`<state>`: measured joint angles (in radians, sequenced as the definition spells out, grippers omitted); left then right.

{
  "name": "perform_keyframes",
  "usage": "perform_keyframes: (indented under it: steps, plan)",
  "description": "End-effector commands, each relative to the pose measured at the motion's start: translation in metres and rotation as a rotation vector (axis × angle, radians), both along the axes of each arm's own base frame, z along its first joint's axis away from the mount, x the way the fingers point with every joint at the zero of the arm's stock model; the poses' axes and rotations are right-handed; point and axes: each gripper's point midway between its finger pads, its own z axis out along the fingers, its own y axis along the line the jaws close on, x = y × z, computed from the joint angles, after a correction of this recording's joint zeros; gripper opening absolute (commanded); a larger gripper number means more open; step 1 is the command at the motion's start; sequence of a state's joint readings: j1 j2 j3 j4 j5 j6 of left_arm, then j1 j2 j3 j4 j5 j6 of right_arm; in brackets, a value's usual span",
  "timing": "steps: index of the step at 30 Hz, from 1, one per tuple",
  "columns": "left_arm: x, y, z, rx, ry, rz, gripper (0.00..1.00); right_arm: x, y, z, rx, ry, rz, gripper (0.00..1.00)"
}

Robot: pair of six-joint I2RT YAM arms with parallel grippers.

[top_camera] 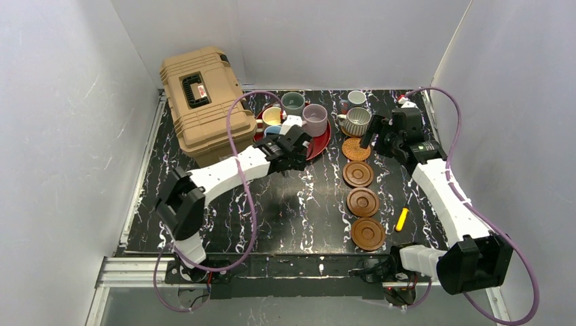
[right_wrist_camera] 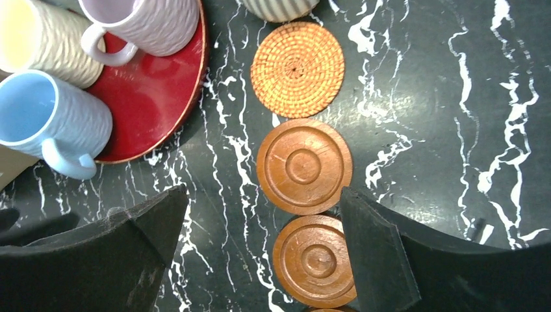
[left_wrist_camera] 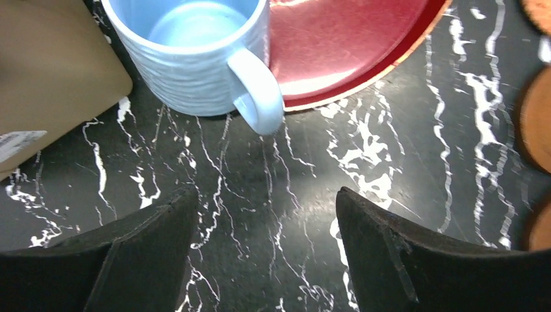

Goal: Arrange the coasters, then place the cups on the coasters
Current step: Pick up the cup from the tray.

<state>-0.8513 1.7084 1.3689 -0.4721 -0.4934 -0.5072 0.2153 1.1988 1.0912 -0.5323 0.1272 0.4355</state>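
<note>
One orange woven coaster [top_camera: 356, 149] [right_wrist_camera: 297, 69] and three brown wood coasters [top_camera: 363, 202] [right_wrist_camera: 304, 166] lie in a column right of centre. A ribbed grey cup [top_camera: 354, 121] stands at the column's far end, with a small white cup [top_camera: 356, 98] behind it. The lilac cup [top_camera: 314, 119] [right_wrist_camera: 149, 23], cream-yellow cup [top_camera: 272, 115] and grey-green cup [top_camera: 293, 103] stand on the red tray [top_camera: 320, 144]. The light blue cup [left_wrist_camera: 195, 58] [right_wrist_camera: 52, 120] sits at the tray's near-left edge. My left gripper [left_wrist_camera: 266, 201] is open and empty just short of its handle. My right gripper [right_wrist_camera: 263, 198] hangs open above the brown coasters.
A tan hard case [top_camera: 200, 102] [left_wrist_camera: 52, 71] stands at the back left, close beside the light blue cup. A yellow pen-like object [top_camera: 402, 219] lies right of the coaster column. White walls close in the black marbled table [top_camera: 285, 210] on three sides.
</note>
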Motion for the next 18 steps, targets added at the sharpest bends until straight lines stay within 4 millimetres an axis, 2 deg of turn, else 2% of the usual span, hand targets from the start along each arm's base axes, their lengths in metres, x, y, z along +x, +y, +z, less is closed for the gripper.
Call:
perform_keyframes:
  steps: [1,5,12,18]
  plan:
    - [0.016,0.023,0.004,0.167,-0.051,0.099,0.73,0.001,0.013,0.008,0.083,-0.047,0.036,0.95]
    - [0.026,0.024,-0.001,0.233,-0.053,0.123,0.67,-0.004,0.017,0.008,0.100,-0.049,0.056,0.95]
    - [0.042,0.021,-0.007,0.311,-0.071,0.132,0.63,-0.007,0.020,0.009,0.115,-0.057,0.070,0.95]
    - [0.050,0.021,-0.011,0.308,-0.078,0.159,0.60,-0.010,0.028,0.006,0.153,-0.053,0.101,0.94]
